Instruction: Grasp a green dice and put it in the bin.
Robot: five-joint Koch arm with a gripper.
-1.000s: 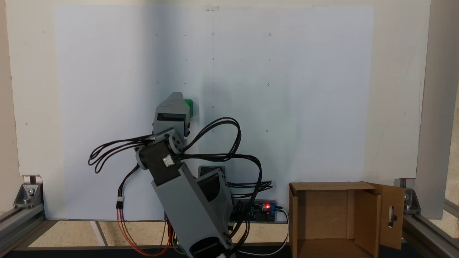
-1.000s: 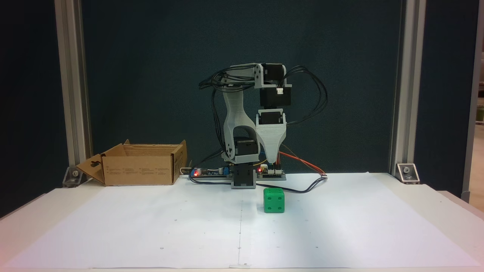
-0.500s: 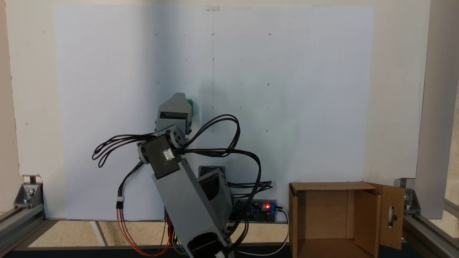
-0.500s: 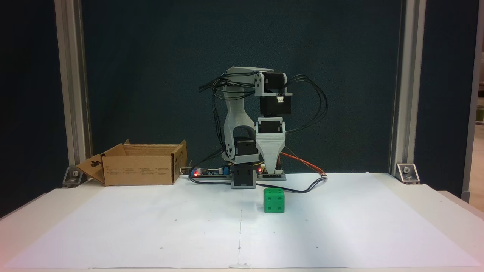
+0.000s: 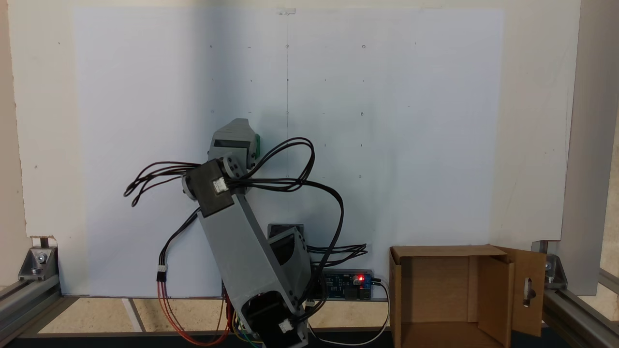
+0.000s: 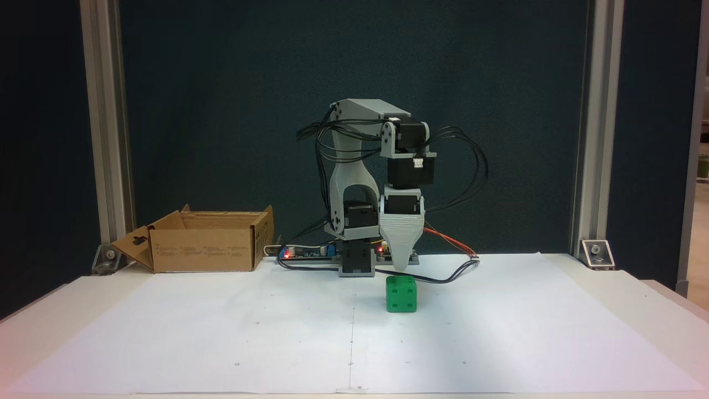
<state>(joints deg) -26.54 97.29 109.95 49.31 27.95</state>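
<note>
Glossy green plastic, the green dice (image 6: 401, 294) sits rounded-edged and pip-dimpled on white paper (image 6: 277, 332) over the counter. My ridged grey end effector (image 6: 401, 270) tapers just above it; I cannot tell its jaws' spacing. Farther back stands the brown corrugated cardboard bin (image 6: 204, 249), well apart.

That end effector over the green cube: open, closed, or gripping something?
End effector: cannot be told; one tip shows, just above the green dice, not holding it.

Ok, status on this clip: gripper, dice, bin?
Gripper poised just above green dice, state unclear. Dice on the paper, not grasped. Bin open, apart at table edge. Nothing blocking.
</note>
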